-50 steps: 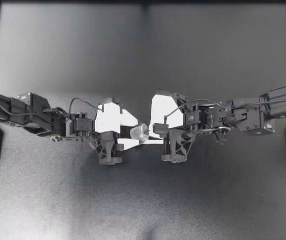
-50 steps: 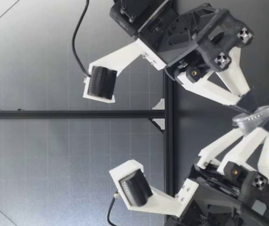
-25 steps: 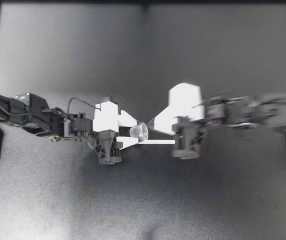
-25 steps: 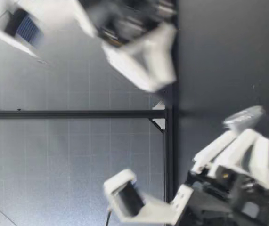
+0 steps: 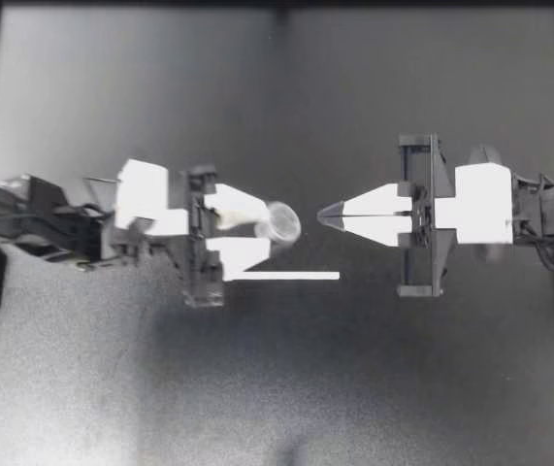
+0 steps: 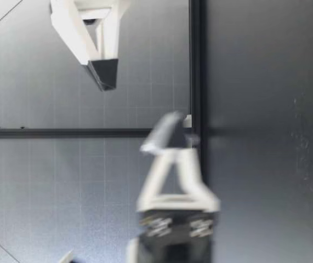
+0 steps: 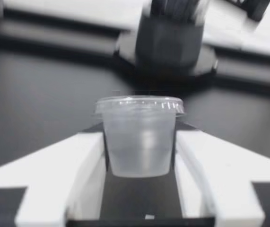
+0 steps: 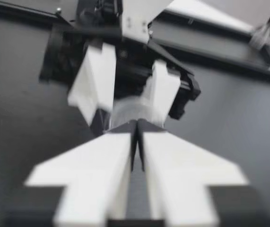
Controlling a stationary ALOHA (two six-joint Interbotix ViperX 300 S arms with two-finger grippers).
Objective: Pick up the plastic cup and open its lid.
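Pulled back across the counter (image 5: 277, 388) since a second ago, my right end effector (image 5: 332, 216) sits apart from the plastic cup (image 5: 282, 222), at its 3 o'clock, fingers slightly open. My left end effector (image 5: 267, 229) has risen, clamped on the cup's sides, with the lid (image 7: 139, 105) still on.

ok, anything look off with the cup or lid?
Nothing stands out. The plastic cup sits clamped in my left gripper, lid seated flat, no spill or dents visible. My right gripper is slightly open, empty, clear of it.
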